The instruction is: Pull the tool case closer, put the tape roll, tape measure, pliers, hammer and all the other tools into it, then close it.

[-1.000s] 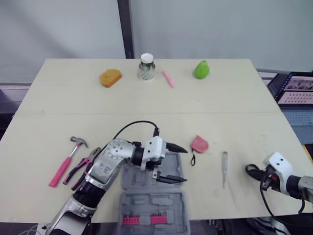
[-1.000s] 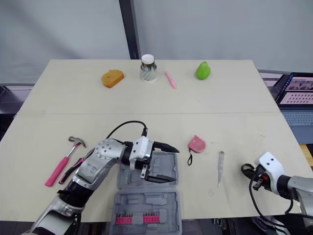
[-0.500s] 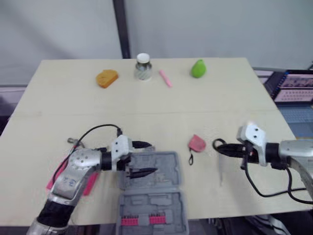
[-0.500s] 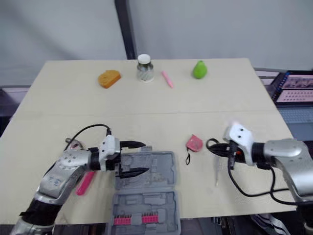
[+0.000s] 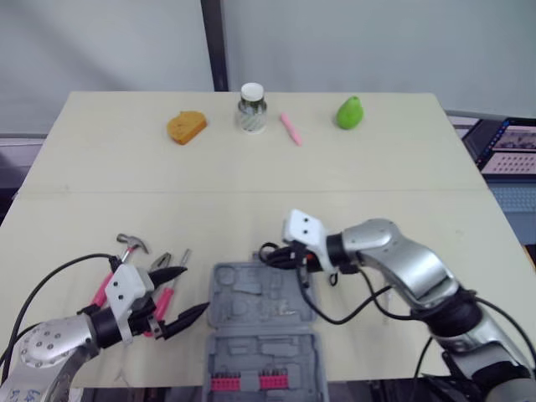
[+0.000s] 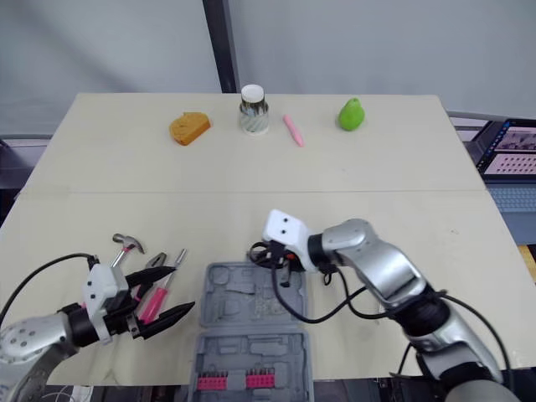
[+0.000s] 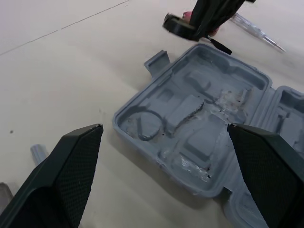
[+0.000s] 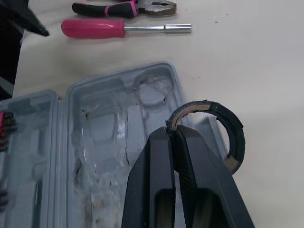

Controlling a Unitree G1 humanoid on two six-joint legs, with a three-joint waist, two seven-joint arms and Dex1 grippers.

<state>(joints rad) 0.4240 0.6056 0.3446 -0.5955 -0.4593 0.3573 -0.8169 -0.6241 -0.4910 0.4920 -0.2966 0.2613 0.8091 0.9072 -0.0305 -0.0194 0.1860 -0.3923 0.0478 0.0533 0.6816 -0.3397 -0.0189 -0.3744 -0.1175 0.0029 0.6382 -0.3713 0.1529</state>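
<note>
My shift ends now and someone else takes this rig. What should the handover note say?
Left gripper open, empty, beside the pliers and screwdriver.
Right gripper shut on the tape roll, above the far edge of the tool case.
Case open at the near edge of the table, base empty.
The hammer, pliers and screwdriver lie left of it; the tape measure and tester pen lie beyond its right side.
Done: case pulled close. Left: drop the roll in, load the rest, close.
</note>
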